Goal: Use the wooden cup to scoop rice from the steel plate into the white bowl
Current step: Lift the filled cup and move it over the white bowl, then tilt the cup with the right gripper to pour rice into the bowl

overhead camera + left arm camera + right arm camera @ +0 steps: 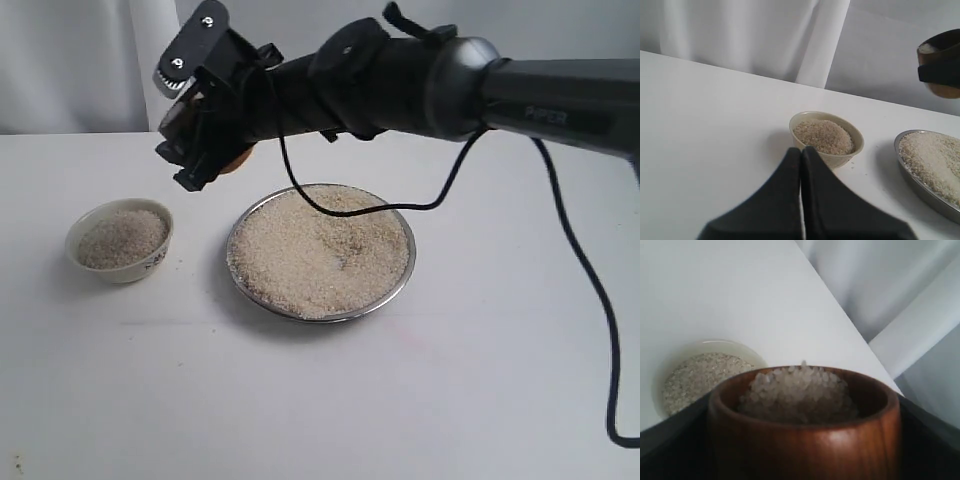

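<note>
The steel plate (402, 283) lies mid-table, heaped with rice (320, 250). To its left stands the white bowl (120, 268), partly filled with rice (120, 238). My right gripper (205, 150) reaches across above the gap between plate and bowl, shut on the wooden cup (238, 158), mostly hidden behind the fingers there. In the right wrist view the cup (805, 440) is upright and heaped with rice (797, 390), with the bowl (675, 365) below and beyond it. My left gripper (801, 150) is shut and empty, well above the table and back from the bowl (840, 159); plate (910, 175) and cup (940, 90) show to one side.
A black cable (585, 270) droops from the right arm over the plate's far rim and down the right side of the table. White curtains (765, 35) hang behind the table's back edge.
</note>
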